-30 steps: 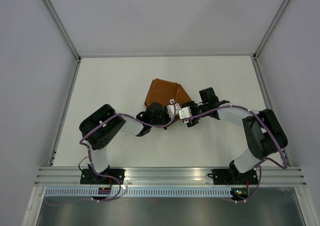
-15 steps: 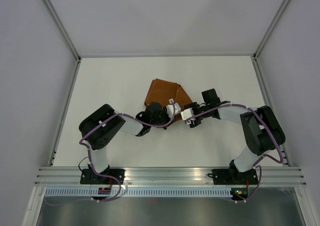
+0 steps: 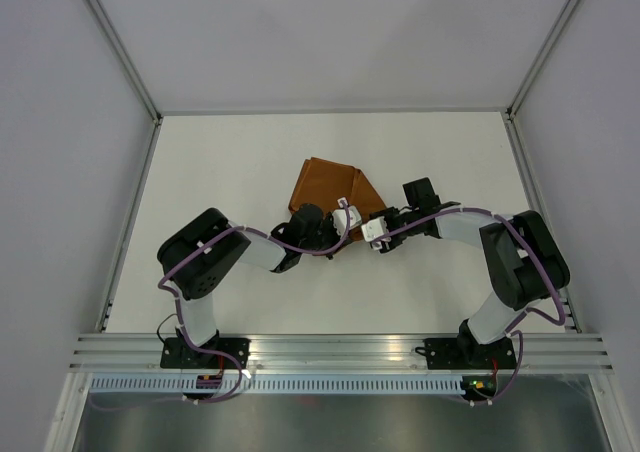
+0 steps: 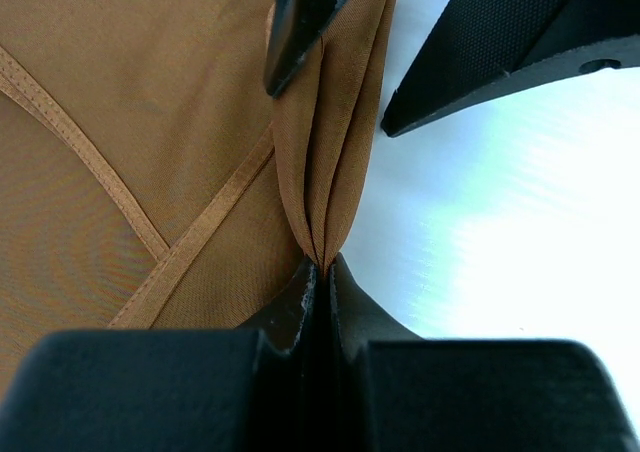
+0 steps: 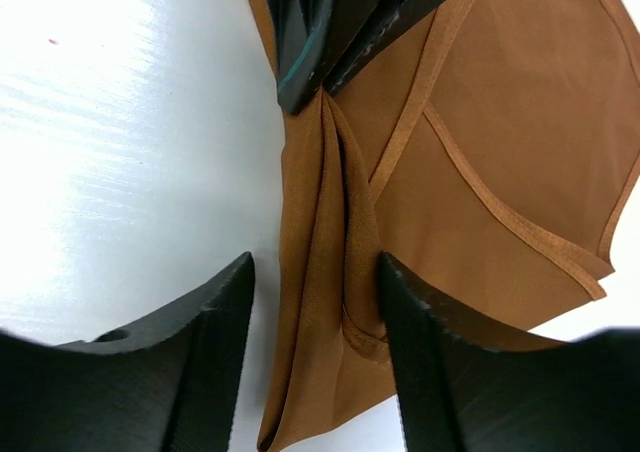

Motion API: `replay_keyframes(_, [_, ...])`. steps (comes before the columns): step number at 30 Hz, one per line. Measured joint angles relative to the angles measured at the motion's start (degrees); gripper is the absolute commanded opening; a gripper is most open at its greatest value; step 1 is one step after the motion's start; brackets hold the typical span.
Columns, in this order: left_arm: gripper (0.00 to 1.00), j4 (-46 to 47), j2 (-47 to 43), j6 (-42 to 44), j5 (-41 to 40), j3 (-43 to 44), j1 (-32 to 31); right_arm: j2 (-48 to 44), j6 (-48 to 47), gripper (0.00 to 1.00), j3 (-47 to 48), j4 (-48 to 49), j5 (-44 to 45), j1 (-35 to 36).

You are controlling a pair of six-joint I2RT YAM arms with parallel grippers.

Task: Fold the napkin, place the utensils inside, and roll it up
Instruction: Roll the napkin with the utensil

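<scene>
The rust-orange napkin lies folded near the table's middle, with its hems crossing in the left wrist view. My left gripper is shut on a raised ridge of the cloth at the napkin's near edge. My right gripper faces it from the other side. It is open, one finger on each side of the same bunched fold, and the right finger touches the cloth. The utensils are out of view.
Both arms reach in low from the near edge and meet tip to tip over the white table. Aluminium frame posts and grey walls border it on the left, right and back.
My right gripper has lowered and shifted a little right and toward the near edge, and its jaws have narrowed around the fold. The left gripper keeps its pinch.
</scene>
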Motion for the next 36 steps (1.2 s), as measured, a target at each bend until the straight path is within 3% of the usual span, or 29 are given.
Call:
replay_keyframes(1, [0.02, -0.04, -0.07, 0.02, 0.02, -0.02, 0.00, 0.04, -0.22, 0.51, 0.00, -0.20, 0.07, -0.02])
replay_keyframes(4, [0.03, -0.28, -0.39, 0.00, 0.02, -0.26, 0.00, 0.31, -0.83, 0.45, 0.02, -0.81, 0.61, -0.02])
replay_keyframes(11, [0.18, -0.74, -1.53, 0.00, 0.02, -1.33, 0.04, 1.75, -1.22, 0.31, 1.68, -2.67, 1.40, 0.04])
replay_keyframes(15, [0.33, -1.07, -1.95, -0.15, 0.02, -1.57, 0.09, 2.38, -1.68, 0.28, 3.23, -5.62, 1.57, 0.09])
replay_keyframes(21, [0.44, -0.07, -3.50, -0.37, -0.70, -4.00, 0.57, 5.55, -2.10, 0.25, 9.64, -15.02, 2.01, 0.11])
replay_keyframes(36, [0.47, 2.93, -15.72, -0.42, -8.28, -8.37, 0.52, 19.06, -2.01, 0.23, 31.98, -43.98, 5.05, 0.96])
